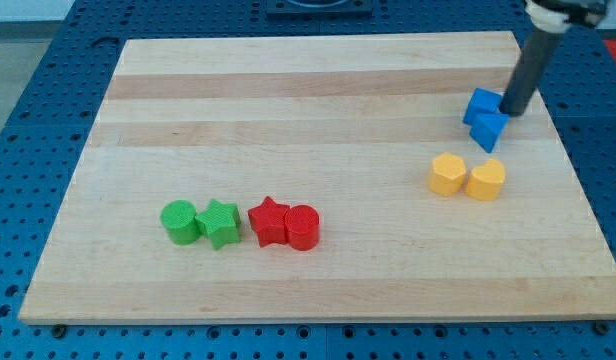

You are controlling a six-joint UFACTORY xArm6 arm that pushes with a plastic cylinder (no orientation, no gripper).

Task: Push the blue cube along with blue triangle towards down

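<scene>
Camera view shows the wooden table (318,75), with no hand to report, only my tip (512,110) touching the blue cube (479,104) near the right edge. The blue triangle (489,130) touches that cube on its lower side, just above two yellow blocks (467,177).

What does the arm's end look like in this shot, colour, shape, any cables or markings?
A straight, dark grey-to-black cylindrical rod with a smooth matte surface, entering from the view's top right. Above it sits a wider pale fitting, cut off by the frame edge. My tip is plain and blunt, the same dark colour. No cables, labels or markings show. There is no gripper.
</scene>
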